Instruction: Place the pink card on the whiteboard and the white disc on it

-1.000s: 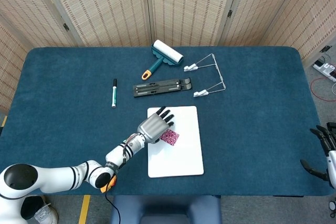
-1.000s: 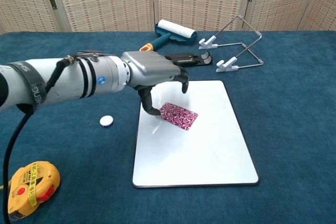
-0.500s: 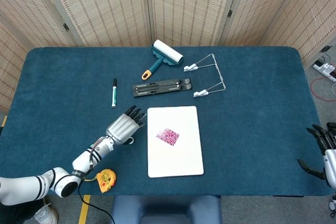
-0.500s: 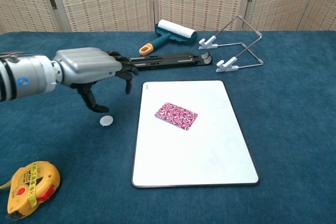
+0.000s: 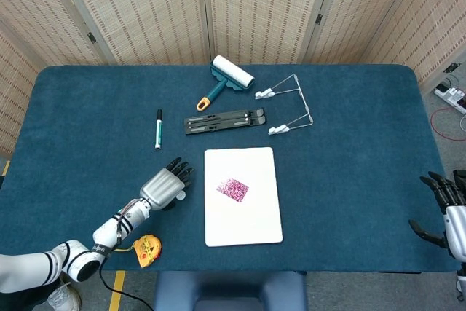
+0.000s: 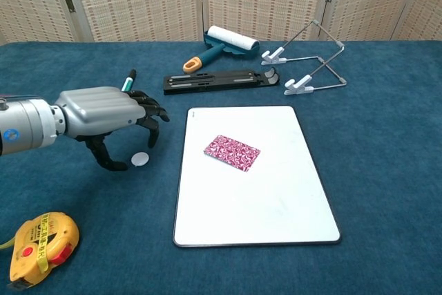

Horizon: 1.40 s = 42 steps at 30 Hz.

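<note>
Pink card (image 6: 232,153) flat on whiteboard (image 6: 262,205), long axis slanting. Left hand (image 6: 110,119) spread, empty, over white disc (image 6: 140,159), partly visible in head view.

A pink card (image 6: 232,153) with a white swirl pattern lies on a white whiteboard (image 6: 255,191), atop a dark teal tablecloth (image 6: 387,143). Nearby: a white disc (image 6: 140,159), a yellow tape measure (image 6: 38,246) with orange trim, and a silver-and-black left hand (image 6: 110,117).

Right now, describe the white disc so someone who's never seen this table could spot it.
Find the whiteboard in the middle of the blue table. Just off its left edge, under the left robot hand, lies the white disc: small, round, plain white, unlike the patterned pink card.
</note>
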Tool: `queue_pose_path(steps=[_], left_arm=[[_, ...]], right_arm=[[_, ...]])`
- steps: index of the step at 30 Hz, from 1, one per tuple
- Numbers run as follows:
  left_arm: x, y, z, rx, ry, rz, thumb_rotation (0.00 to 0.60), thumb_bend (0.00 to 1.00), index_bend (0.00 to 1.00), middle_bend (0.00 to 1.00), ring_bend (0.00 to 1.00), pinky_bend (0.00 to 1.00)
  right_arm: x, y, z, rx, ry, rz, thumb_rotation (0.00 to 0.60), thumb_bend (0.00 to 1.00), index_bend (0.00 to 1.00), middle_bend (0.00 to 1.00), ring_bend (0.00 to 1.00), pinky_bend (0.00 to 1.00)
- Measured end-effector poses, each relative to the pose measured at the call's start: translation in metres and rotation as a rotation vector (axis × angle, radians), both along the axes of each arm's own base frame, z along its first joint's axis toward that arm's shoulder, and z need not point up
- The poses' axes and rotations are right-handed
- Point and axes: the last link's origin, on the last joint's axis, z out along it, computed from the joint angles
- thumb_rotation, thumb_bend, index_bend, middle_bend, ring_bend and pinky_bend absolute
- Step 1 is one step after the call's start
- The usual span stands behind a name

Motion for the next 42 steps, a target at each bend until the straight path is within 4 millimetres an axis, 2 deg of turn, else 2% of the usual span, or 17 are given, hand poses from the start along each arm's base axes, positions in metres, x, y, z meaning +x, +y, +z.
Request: queue_pose_path(steps=[12,30,42], left_arm=[[-0.002,0.008,-0.009,0.011,0.002,0.034,0.600,0.33,0.44,0.13,0.09,0.00],[0.003,0.009,-0.014,0.011,-0.008,0.021,0.600,0.34,0.48,0.14,0.10,0.00],[0.000,0.010,-0.016,0.016,-0.010,0.029,0.600,0.34,0.48,0.14,0.10,0.00]], right_arm=[[-0.002,0.001,0.000,-0.001,0.000,-0.006,0.600,0.23,0.17,0.15,0.12,0.00],[-0.001,0.002,0.002,-0.006,0.003,-0.010,0.600,0.23,0.17,0.15,0.12,0.00],[0.000,0.002,0.002,-0.006,0.005,-0.009,0.600,0.23,0.18,0.15,0.12,0.00]])
